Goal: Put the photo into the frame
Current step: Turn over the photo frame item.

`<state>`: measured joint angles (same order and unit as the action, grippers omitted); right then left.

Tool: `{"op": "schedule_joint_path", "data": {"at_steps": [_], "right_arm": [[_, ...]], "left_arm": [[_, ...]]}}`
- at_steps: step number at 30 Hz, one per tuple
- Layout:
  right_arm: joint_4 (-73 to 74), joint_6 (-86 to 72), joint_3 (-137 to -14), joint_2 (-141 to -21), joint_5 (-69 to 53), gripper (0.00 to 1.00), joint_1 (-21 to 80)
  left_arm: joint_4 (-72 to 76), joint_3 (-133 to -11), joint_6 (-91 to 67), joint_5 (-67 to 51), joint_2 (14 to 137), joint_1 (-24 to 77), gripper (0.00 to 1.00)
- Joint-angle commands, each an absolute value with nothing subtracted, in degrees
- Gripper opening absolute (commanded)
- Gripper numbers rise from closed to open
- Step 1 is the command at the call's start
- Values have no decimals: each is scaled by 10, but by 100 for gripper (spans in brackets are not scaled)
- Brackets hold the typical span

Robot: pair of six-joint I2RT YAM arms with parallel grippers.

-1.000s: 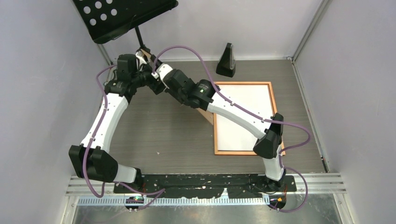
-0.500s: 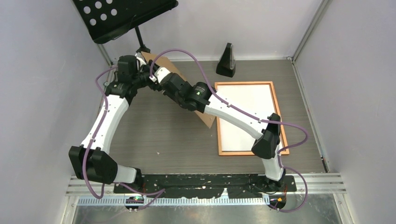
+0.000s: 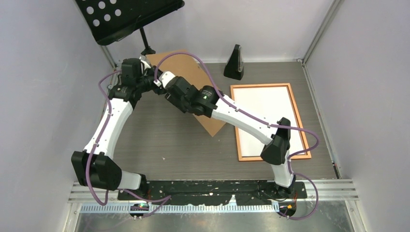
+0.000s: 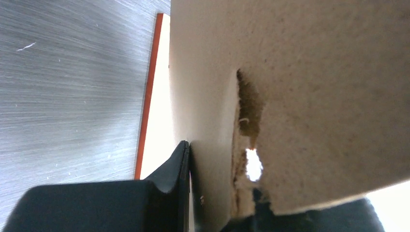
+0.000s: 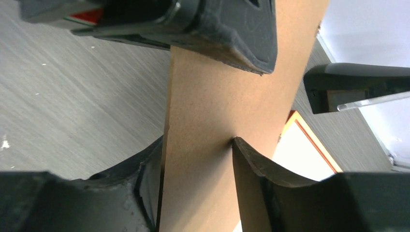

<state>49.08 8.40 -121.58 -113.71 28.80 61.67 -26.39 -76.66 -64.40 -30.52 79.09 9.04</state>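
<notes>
backing board point(image 3: 186, 65) held tilted, frame point(image 3: 300, 121) lying flat

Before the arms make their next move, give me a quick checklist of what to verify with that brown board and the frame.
1. Left gripper on backing board: ok, shut on it.
2. Right gripper on the board: opening, no longer shut on it.
3. Board edge at the left grip: not ok, chipped.
4. Board off the frame: ok, held to its left.
5. White sheet in the frame is the photo: cannot tell, no picture shows.
</notes>
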Motion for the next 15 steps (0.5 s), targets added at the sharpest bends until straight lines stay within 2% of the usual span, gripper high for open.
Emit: {"op": "schedule_joint_path", "data": {"at_steps": [1, 5, 10, 15], "right_arm": [[458, 68, -1226, -1073, 244, 56, 623], [457, 67, -1204, -1040, 243, 65, 623], [443, 84, -1155, -969, 270, 75, 620], [410, 98, -1065, -891, 281, 80, 577]], "left_arm": [[-213, -787, -604, -350, 771, 86, 5], [-229, -804, -581, -357, 769, 83, 0], [-248, -845, -544, -378, 769, 83, 0], [-273, -879, -490, -400, 769, 83, 0]]}}
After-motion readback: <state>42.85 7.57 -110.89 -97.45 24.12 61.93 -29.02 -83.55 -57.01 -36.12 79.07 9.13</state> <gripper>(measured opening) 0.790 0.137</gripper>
